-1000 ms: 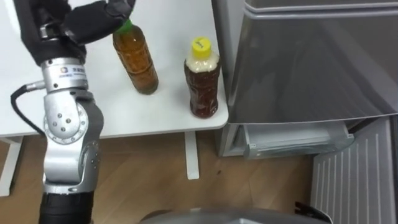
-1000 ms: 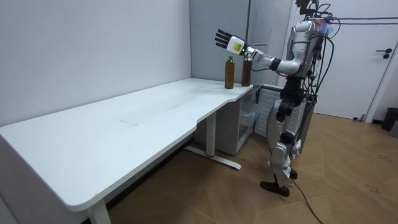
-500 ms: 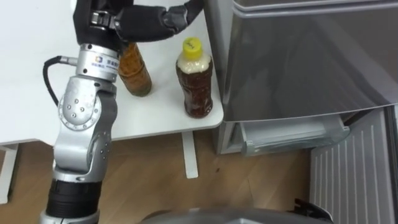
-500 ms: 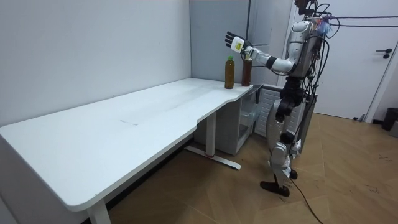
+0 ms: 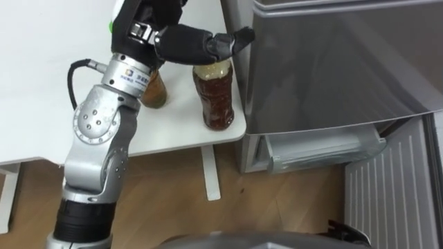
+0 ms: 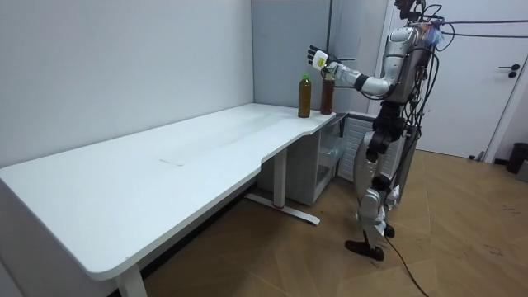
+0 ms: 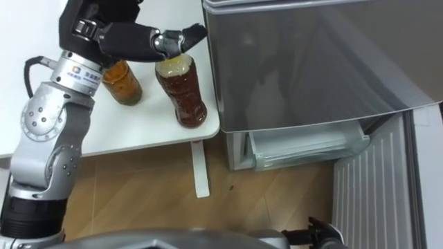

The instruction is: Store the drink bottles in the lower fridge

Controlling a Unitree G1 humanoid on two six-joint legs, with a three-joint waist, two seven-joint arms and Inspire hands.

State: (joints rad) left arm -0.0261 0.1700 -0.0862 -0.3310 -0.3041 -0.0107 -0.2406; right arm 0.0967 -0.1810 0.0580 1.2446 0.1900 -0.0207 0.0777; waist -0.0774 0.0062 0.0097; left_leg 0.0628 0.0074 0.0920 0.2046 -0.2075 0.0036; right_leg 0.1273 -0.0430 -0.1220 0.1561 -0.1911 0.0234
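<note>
Left hand (image 5: pixel 181 43) is being held over the dark bottle (image 5: pixel 217 97) at the table (image 5: pixel 41 104) corner, fingers outstretched, nothing gripped. Full, rigid, likely slick: mid-body is being judged the safest hold.

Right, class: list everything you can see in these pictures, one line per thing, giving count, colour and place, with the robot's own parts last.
Bottle of dark brown drink: one, brown, at the table's edge beside the fridge.
Bottle of amber drink: one, amber, on the table left of the first, partly behind the arm.
Table: one, white, left of the fridge.
Fridge: one, grey, on the right; its lower part is open, with a pale drawer showing.
Floor: brown wood, below the table.
Left hand: one, black, over the dark bottle's top, fingers straight.
</note>
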